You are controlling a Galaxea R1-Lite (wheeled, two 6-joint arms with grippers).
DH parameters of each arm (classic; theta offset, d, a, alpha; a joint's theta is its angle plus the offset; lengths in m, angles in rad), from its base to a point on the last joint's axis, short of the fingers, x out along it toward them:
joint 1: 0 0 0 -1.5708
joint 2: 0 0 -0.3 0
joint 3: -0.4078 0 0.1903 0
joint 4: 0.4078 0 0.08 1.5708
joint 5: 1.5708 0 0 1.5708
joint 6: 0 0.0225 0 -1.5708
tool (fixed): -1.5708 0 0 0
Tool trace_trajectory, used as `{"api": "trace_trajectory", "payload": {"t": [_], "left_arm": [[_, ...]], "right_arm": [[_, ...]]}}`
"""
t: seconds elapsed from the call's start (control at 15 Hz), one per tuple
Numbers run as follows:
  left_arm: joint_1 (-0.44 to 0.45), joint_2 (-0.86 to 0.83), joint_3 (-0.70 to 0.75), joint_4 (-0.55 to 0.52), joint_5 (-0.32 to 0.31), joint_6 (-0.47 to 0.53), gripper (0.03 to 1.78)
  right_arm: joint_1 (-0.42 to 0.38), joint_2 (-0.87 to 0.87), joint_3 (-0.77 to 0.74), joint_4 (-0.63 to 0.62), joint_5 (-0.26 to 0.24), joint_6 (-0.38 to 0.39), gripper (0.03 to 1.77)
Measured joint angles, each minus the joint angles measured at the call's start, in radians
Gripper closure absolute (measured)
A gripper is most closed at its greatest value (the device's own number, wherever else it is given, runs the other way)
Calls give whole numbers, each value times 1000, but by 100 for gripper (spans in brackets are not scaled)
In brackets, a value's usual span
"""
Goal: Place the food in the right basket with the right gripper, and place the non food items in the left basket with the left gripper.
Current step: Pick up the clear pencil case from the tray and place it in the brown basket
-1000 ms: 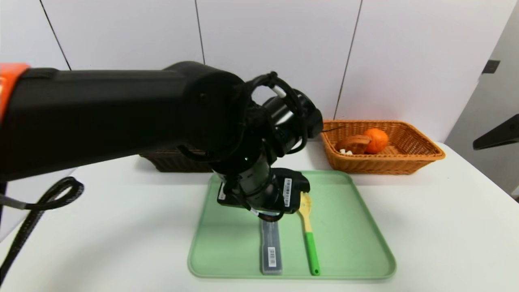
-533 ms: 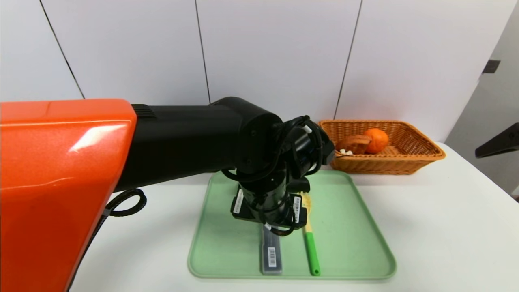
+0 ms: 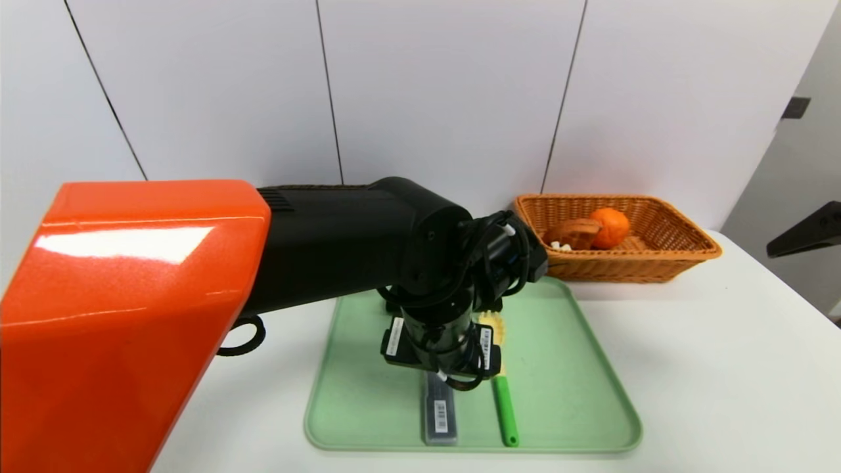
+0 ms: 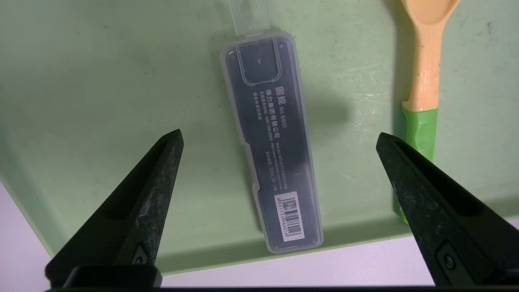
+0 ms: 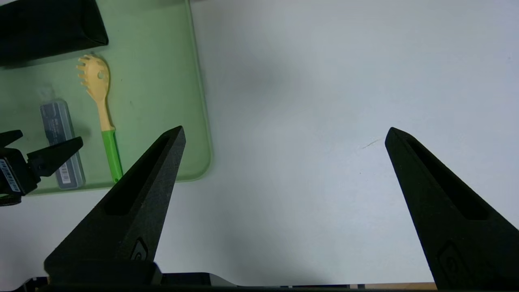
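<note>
Left gripper poised above the green tray, pointing steeply down. Jaws spread wide, nothing between them but air. The grey case lies flat on the tray directly under the gap, its long axis running roughly between the two fingertips; barcode label at the end nearest the tray's front rim. No contact visible between jaws and case.

Pasta fork lies on the tray just beside the case, parallel to it, not touching; yellow head toward the back, green handle toward the front rim. In the head view the case shows only by its near end, the fork by its head and handle; the left arm's wrist covers the rest.

Black pouch lies across the far part of the tray, seen only in the right wrist view, beyond the fork's tines.

Right basket stands on the white table behind the tray's right far corner. Inside it: orange fruit and tart slice, touching each other.

Left basket mostly hidden behind the left arm; only a thin dark woven edge shows above the arm, contents cannot tell.

Right gripper held over bare table to the right of the tray, jaws wide apart, holding nothing
</note>
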Motion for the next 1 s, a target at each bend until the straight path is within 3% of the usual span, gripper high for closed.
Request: {"api": "trace_trajectory", "payload": {"t": [1.0], "left_arm": [[-5,28,1,21,-18,-60,12]], "right_arm": [[-10,8,0,-32,-7,-3,10]]}}
